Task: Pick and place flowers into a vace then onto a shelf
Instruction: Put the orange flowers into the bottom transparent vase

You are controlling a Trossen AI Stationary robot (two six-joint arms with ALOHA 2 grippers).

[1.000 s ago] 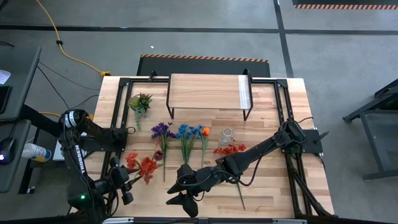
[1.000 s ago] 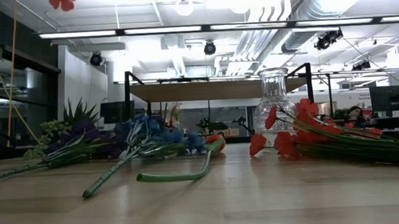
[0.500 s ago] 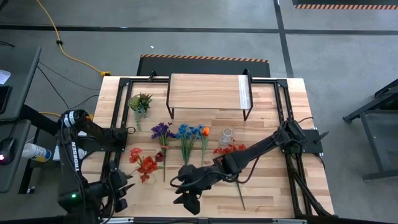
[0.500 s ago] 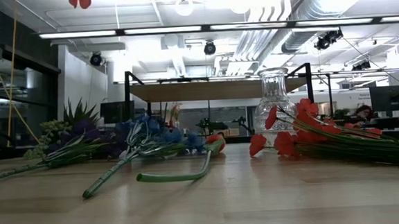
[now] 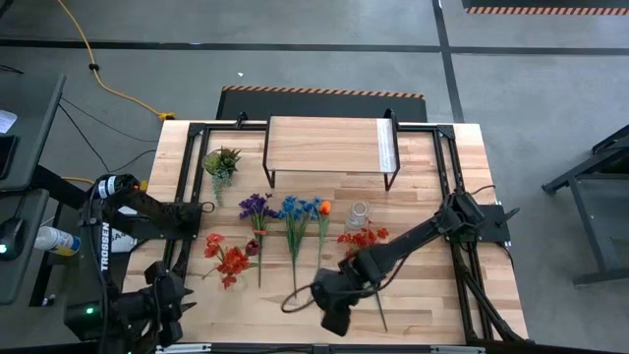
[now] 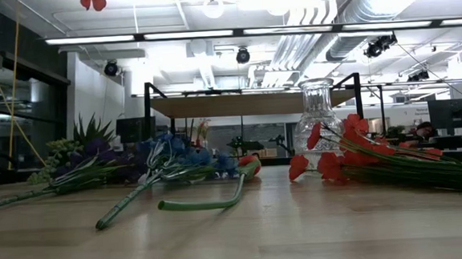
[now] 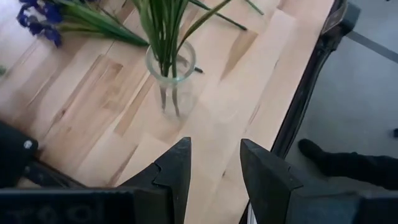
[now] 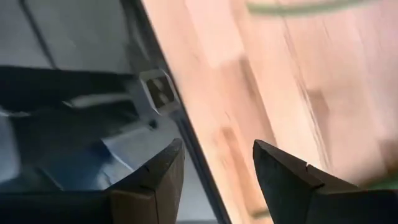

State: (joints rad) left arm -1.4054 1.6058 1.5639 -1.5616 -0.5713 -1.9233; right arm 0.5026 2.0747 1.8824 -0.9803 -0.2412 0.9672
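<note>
Right now I have both arms pulled toward the near edge of the table (image 5: 423, 157), and neither is carrying anything. My left gripper (image 7: 214, 168) hangs over the near-left corner with its fingers parted on nothing; past them I see a glass vase (image 7: 171, 78) with green stems in it. My right gripper (image 8: 217, 168) is low over the near middle of the table, fingers likewise apart and empty, with bare wood and the table's edge beyond them. A red bunch stands in the glass vase on the left; the other flowers lie flat in a row across the middle: purple (image 5: 257, 206), blue (image 5: 293, 209), one orange bloom (image 5: 324, 207), and another red bunch (image 5: 364, 237) just beside another clear vase (image 5: 358, 213). From table height, those red blooms (image 6: 333, 159) rest against the vase (image 6: 317, 120). The shelf (image 5: 329, 146) stands at the far side with nothing on it. A small green spiky plant (image 5: 221, 162) sits near its left end.
</note>
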